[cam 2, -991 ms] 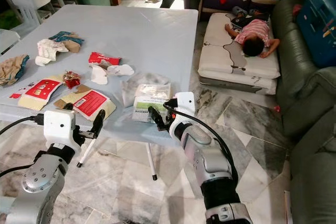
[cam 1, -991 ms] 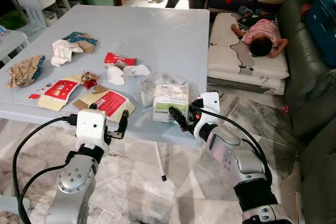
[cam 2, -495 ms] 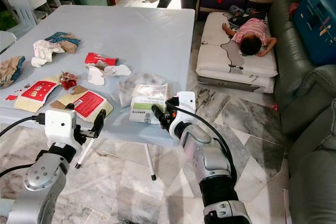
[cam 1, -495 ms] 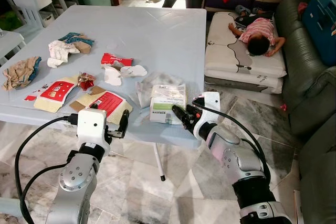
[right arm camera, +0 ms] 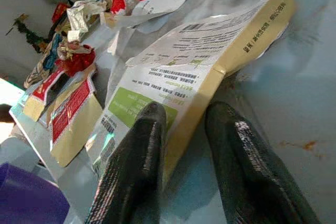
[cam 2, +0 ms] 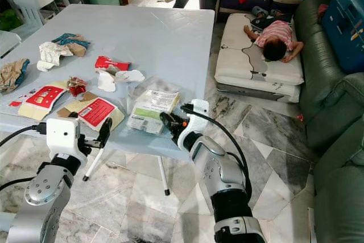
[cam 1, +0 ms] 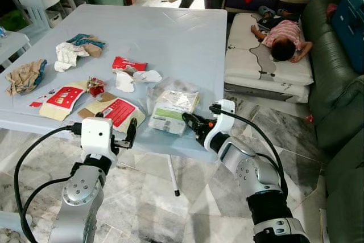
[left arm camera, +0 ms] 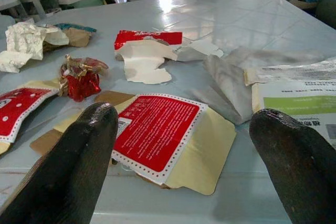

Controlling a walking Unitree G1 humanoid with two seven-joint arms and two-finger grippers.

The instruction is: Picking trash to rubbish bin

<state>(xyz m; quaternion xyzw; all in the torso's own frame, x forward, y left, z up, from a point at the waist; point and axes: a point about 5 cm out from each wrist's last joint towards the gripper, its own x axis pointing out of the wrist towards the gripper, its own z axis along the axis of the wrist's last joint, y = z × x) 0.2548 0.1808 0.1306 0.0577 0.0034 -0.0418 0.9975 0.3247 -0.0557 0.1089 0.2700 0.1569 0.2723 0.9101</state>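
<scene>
Near the front edge of the tabletop (cam 1: 170, 32) your white-and-green packet (cam 1: 170, 112) lies tilted, its near corner pinched between the two fingers of your right tool (cam 1: 192, 123), which has closed on it. Beside it sits a red-and-cream wrapper (cam 1: 116, 112), then a crumpled red foil (cam 1: 95, 86) and torn red-and-white paper (cam 1: 132, 71). Your left tool (cam 1: 130, 135) hovers at the tabletop's edge with fingers (left arm camera: 79, 166) spread wide, holding nothing.
</scene>
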